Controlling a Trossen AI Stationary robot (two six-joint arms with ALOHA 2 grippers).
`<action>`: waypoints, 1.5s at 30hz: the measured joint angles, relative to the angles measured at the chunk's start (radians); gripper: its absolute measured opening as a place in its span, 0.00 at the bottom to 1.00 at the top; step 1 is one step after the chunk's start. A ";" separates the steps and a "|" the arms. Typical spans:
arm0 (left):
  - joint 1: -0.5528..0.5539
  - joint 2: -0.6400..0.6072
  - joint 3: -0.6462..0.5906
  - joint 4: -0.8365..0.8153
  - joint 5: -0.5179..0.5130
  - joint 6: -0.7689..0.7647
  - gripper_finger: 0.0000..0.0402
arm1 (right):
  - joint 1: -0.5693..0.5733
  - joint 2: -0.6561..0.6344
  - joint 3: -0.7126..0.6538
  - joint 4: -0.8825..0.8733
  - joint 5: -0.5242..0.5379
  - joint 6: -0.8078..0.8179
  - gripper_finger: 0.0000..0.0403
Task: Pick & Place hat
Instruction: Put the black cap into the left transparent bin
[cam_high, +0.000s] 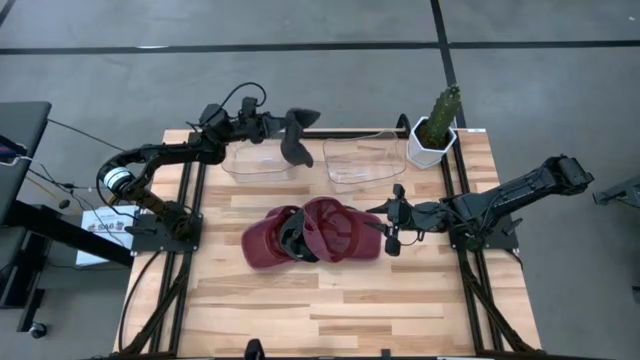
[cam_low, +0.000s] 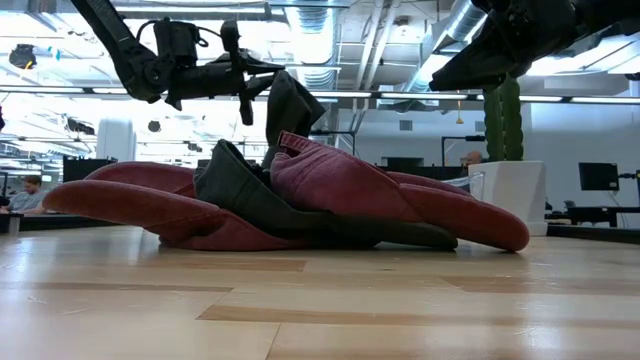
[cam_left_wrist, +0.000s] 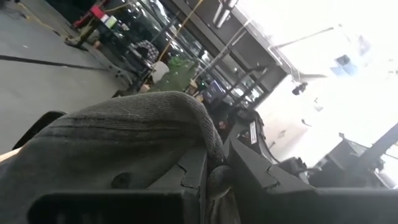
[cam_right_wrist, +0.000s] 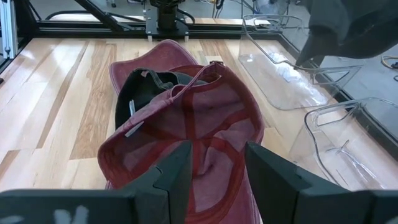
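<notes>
Grey hat (cam_high: 296, 135) hangs from the left gripper (cam_high: 281, 124) above the left clear bin (cam_high: 258, 160) at the table's far side; in the left wrist view its knit fabric (cam_left_wrist: 124, 143) is pinched between the closed fingers (cam_left_wrist: 193, 180). In the low view it dangles (cam_low: 290, 110) clear of the table (cam_high: 400, 300).

Maroon hats (cam_high: 315, 232) lie heaped at the table's middle, with a dark hat (cam_right_wrist: 146, 93) tucked among them. The right gripper (cam_high: 390, 225) sits just beside the heap's right edge, its fingers (cam_right_wrist: 177, 174) parted and holding nothing, the red fabric (cam_right_wrist: 199, 137) lying before them.

A second clear bin (cam_high: 362, 162) stands right of the first, and a potted cactus (cam_high: 438, 125) occupies the far right corner.
</notes>
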 joint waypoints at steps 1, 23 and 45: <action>0.000 0.000 0.000 0.000 -0.009 -0.004 0.13 | 0.000 0.000 0.000 0.000 0.000 0.000 0.35; 0.025 -0.001 0.001 -0.029 -0.019 0.004 0.13 | 0.000 0.000 0.000 0.000 0.000 -0.016 0.35; 0.020 -0.002 0.001 -0.127 -0.053 0.044 0.14 | 0.000 0.000 0.000 0.000 0.000 -0.016 0.35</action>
